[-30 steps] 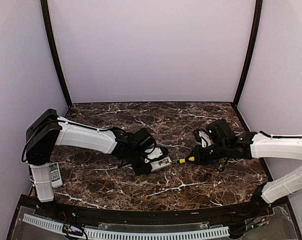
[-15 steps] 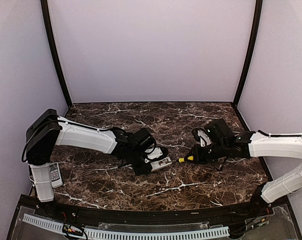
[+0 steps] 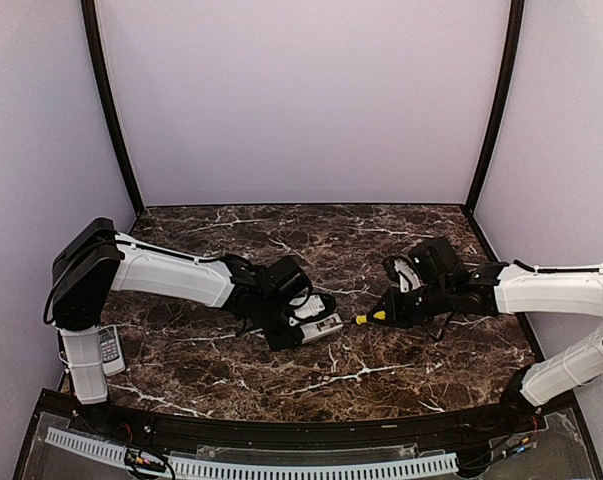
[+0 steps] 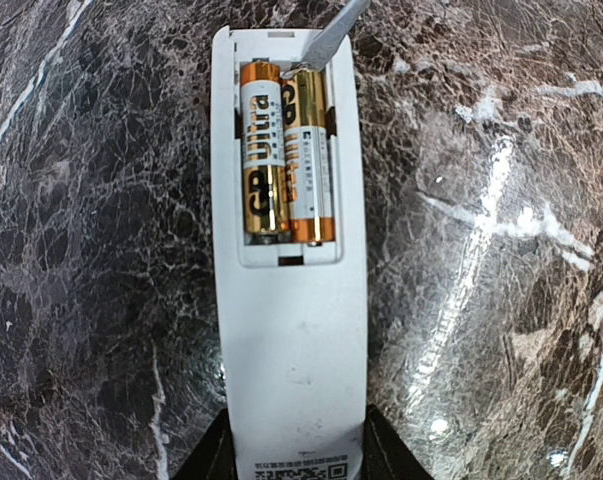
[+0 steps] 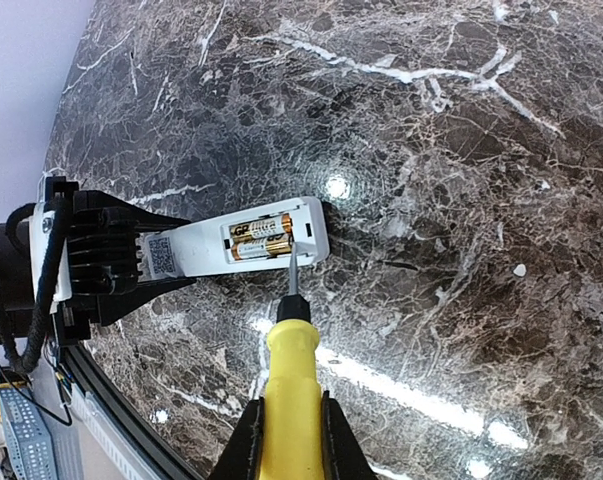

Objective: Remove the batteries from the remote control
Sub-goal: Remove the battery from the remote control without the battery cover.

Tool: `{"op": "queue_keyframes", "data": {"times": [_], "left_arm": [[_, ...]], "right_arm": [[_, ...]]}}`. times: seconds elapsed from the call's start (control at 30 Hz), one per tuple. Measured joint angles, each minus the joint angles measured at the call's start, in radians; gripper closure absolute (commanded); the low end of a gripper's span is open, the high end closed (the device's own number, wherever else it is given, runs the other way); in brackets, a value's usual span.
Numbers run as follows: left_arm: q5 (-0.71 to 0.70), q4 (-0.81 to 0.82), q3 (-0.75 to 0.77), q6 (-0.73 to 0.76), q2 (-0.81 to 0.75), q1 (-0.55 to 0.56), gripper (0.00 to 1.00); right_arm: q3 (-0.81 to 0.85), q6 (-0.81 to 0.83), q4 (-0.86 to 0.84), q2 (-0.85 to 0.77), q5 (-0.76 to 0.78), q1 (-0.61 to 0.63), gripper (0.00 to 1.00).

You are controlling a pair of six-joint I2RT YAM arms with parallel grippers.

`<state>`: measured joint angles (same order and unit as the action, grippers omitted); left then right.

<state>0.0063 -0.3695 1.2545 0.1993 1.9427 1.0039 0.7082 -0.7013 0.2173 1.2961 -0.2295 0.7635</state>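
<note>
Right tool (image 3: 394, 311) edged left, screwdriver (image 5: 289, 375) tip touching batteries (image 4: 286, 150) in remote (image 4: 296, 340)

My screwdriver (image 5: 291, 400) has a yellow handle and, seemingly, a grey blade; white remote (image 4: 296, 330), gold-and-black batteries (image 4: 281, 150), dark brown table (image 4: 501, 250) veined white.
</note>
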Motion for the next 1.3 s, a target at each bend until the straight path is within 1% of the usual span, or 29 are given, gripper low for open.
{"op": "queue_keyframes", "data": {"times": [0.4,1.0,1.17,1.3], "left_arm": [[-0.001,-0.003,0.000,-0.006,0.000,0.000,0.81],[-0.005,-0.014,0.004,-0.011,0.000,0.002,0.81],[-0.007,-0.016,0.006,-0.005,0.002,0.004,0.81],[-0.008,-0.017,0.007,0.000,0.002,0.005,0.81]], "right_arm": [[-0.036,-0.050,-0.064,-0.007,-0.050,-0.018,1.00],[-0.077,-0.113,-0.140,-0.029,-0.084,-0.026,1.00],[-0.079,-0.116,-0.245,-0.052,-0.169,-0.021,1.00],[-0.078,-0.116,-0.248,-0.054,-0.179,-0.020,1.00]]}}
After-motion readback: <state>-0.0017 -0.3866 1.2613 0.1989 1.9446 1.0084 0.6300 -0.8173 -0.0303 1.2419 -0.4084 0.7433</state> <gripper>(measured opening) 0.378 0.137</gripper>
